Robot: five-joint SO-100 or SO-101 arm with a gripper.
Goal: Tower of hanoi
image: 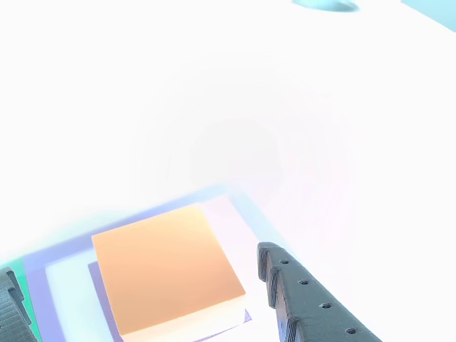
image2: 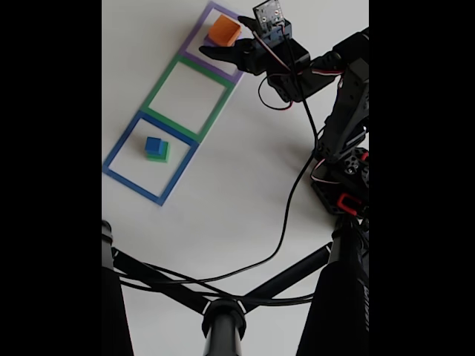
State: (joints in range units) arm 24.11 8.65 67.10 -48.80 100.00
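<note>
A: Fixed view, nearest first: a blue block (image2: 153, 144) sits on a green block (image2: 159, 153) in the blue square (image2: 117, 172).

B: Further off?

A: An orange block (image2: 223, 32) on a purple block (image: 107, 303) in the purple square (image2: 194, 35); the fingers (image2: 225, 38) stand open astride it, holding nothing. The stack looks split, roughly midway.

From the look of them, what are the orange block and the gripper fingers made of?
The orange block looks like matte painted wood or plastic: flat even colour, sharp edges, no shine, though the wrist-like view is overexposed. A gripper finger looks like dark 3D-printed plastic, with stepped ridges and small round holes along it. The gripper stands open around the block.
</note>
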